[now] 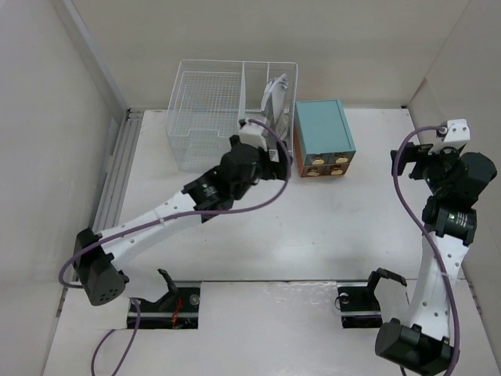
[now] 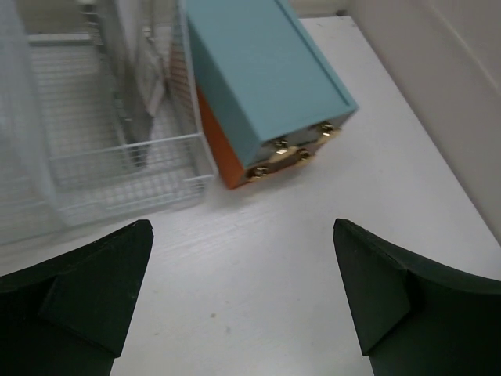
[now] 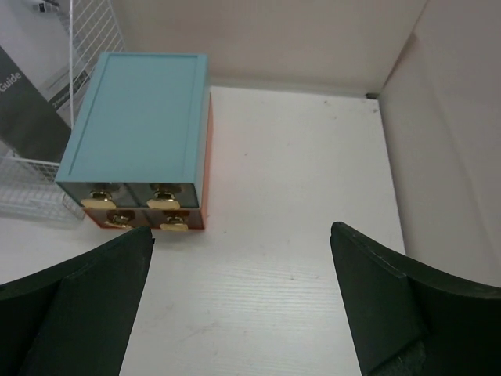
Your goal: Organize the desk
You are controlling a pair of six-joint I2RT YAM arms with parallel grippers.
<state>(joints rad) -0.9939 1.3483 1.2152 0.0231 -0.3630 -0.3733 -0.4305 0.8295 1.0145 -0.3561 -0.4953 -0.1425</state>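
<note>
From above, a white desk (image 1: 313,227) spanned the view, with a wire basket (image 1: 207,110) and a teal drawer box (image 1: 322,129) at its back. Left wrist: the left gripper (image 2: 241,227) hung wide apart, holding nothing, bare desk below between its fingers. Right wrist: the right gripper (image 3: 242,229) likewise gaped over the desk; a grey sheet (image 3: 19,110) read "Guide".

**Left gripper spread above bare desk, facing the drawer box**

The left gripper (image 2: 242,235) hangs with its dark fingers (image 2: 86,290) wide apart and nothing between them. Beyond them on the white desk (image 2: 258,313) stands a teal-topped drawer box (image 2: 266,78) with an orange side and gold knobs (image 2: 282,145). A white wire basket (image 2: 133,164) stands just beside the box's left.
</note>
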